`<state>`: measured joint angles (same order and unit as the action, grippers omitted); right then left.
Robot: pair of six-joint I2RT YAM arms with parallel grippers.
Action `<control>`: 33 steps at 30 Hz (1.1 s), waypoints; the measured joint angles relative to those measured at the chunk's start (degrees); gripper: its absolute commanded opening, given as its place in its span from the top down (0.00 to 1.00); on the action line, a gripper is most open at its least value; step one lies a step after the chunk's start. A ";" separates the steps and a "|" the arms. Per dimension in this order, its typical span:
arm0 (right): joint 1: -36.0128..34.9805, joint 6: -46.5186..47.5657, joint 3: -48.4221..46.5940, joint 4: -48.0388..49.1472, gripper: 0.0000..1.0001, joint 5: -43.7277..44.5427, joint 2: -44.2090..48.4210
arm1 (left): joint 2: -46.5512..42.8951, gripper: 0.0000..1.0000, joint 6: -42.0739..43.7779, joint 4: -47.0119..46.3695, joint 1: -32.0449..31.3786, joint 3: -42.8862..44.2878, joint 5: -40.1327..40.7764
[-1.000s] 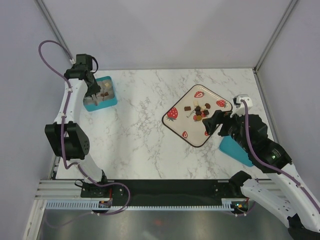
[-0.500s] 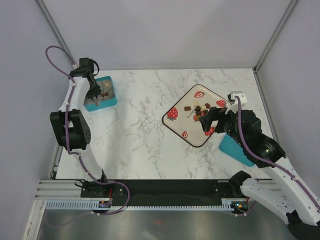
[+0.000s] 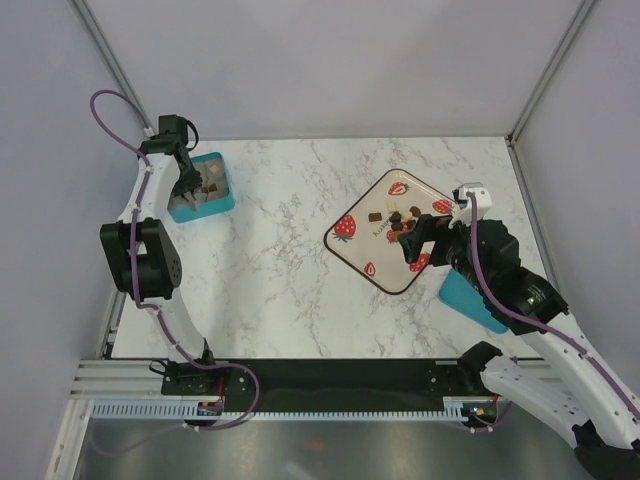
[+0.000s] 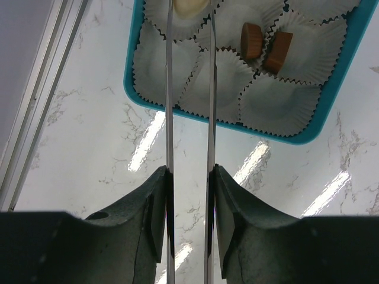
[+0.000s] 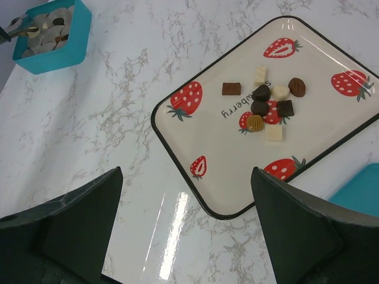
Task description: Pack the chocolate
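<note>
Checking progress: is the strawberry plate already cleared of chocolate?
No, several chocolate pieces lie clustered on the plate near its middle.

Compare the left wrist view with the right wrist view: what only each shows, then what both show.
Left wrist only: the left gripper clamping the tongs. Right wrist only: the strawberry plate, its loose chocolates, the open right gripper. Both: the teal box with boxed chocolates, the marble table.

Lies mostly as loose cluster of chocolate (image 5: 259,107) near middle of strawberry plate (image 5: 237,177): dark, mid-brown and pale bits, some touching. Sits also in teal box (image 5: 53,59) paper cups: a mid-brown round (image 4: 251,41) on edge and a mid-brown block, side by side; pale piece (image 4: 189,7) apart.
</note>
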<state>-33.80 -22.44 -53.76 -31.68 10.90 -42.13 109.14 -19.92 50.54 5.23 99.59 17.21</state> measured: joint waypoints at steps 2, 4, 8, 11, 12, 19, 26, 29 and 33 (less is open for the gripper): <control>0.00 0.26 0.00 0.00 0.02 0.26 0.00 | 0.00 0.56 0.00 -0.02 0.00 0.00 0.33; 0.00 0.44 0.00 0.00 0.02 0.59 0.04 | 0.00 0.54 0.02 -0.04 0.00 -0.02 0.55; 0.00 0.87 0.00 -0.02 0.02 0.81 0.22 | 0.00 0.51 0.04 -0.11 0.00 -0.02 0.76; 0.00 1.25 0.00 -0.02 0.02 0.79 0.37 | 0.00 0.49 0.07 -0.13 0.00 -0.02 0.79; 0.00 1.27 -0.02 -0.02 0.02 0.79 0.42 | 0.00 0.49 0.07 -0.13 0.00 -0.02 0.79; 0.00 1.27 -0.13 -0.17 0.02 0.74 0.59 | -0.70 0.48 0.13 -0.11 -0.09 -0.02 0.87; 0.00 1.16 -1.79 -0.72 0.02 0.72 1.57 | -7.52 0.48 2.16 -0.15 -5.81 -0.04 0.22; 0.00 1.14 -2.58 -1.68 0.02 0.87 1.77 | -12.74 0.48 2.67 -1.14 -15.17 -1.46 -1.40; 0.00 1.05 -3.30 -3.30 0.02 1.66 1.97 | -17.77 0.48 2.89 -2.75 -30.10 -4.11 -4.85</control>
<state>-33.80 -21.39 -57.06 -34.98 12.56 -40.16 91.37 -17.04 47.79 -24.86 95.48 12.36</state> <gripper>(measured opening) 0.982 0.524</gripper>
